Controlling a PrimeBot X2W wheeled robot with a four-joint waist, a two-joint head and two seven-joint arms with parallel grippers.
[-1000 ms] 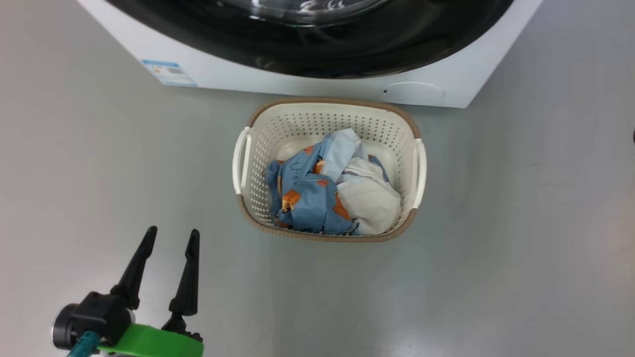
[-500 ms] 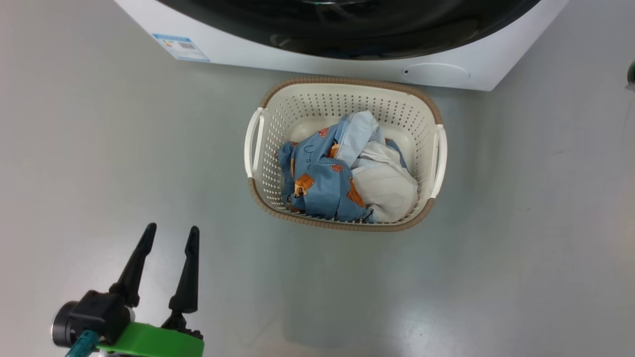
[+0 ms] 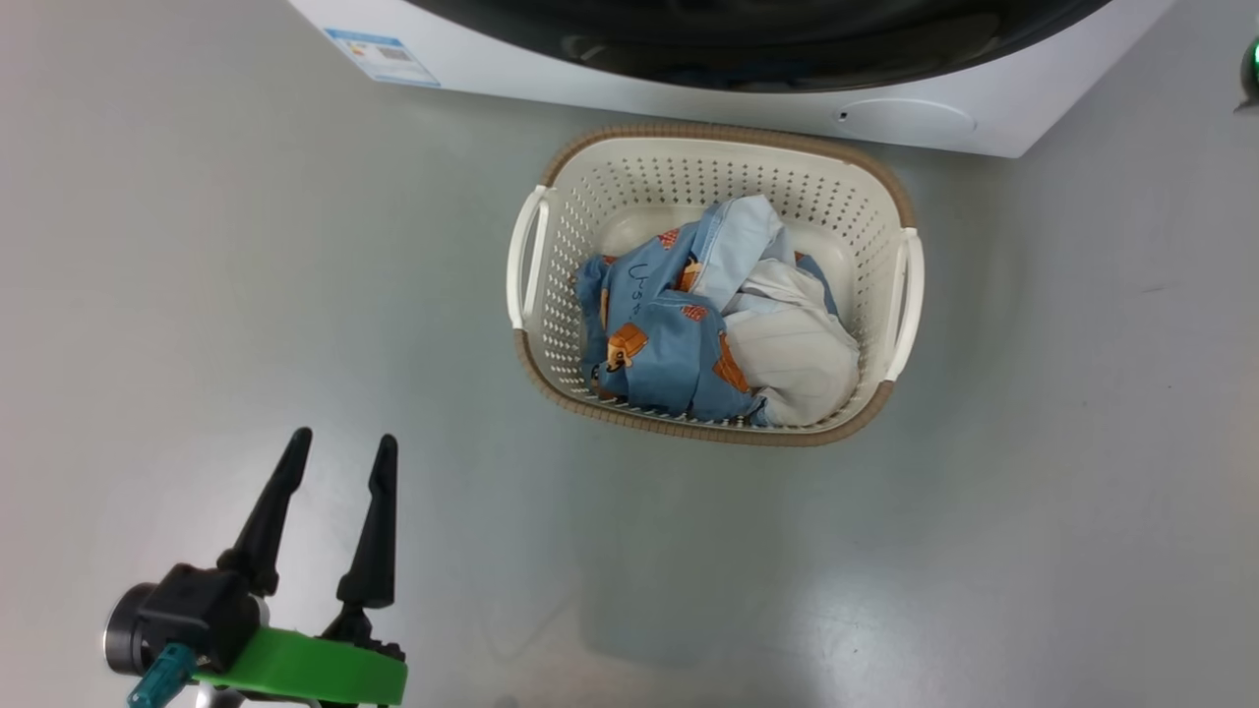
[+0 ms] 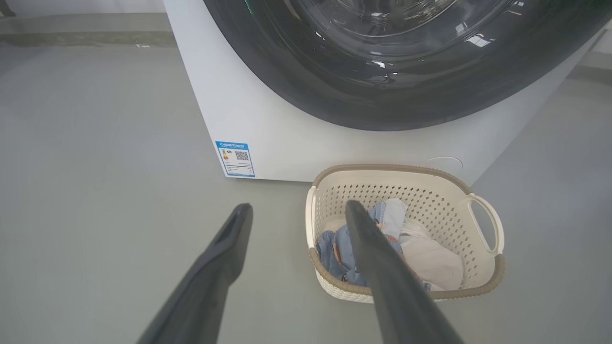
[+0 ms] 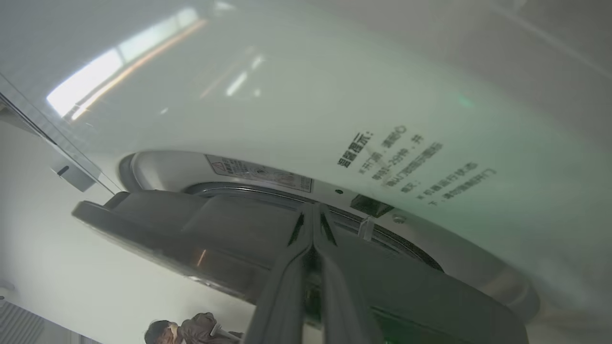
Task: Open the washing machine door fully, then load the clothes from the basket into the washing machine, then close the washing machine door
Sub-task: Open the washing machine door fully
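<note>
Head view: left gripper (image 3: 343,438) spread wide and empty, near left above the floor; clothes (image 3: 689,334) heaped in the basket (image 3: 718,133), which sits just in front of the washing machine (image 3: 492,64)
Left wrist view: washing machine door (image 4: 382,95) is glossy and rigid, probably slippery; clothes look soft and light, best pinched at a raised fold
Right wrist view: right gripper (image 5: 313,208) has its fingers pressed together at the door's rim, and the door looks ajar; hooking the rim edge seems the surest hold

Cream basket (image 3: 718,131) just before white washing machine (image 3: 511,64), black-ringed door (image 3: 787,49) above; blue bear-print, white clothes (image 3: 689,344) heaped inside.
</note>
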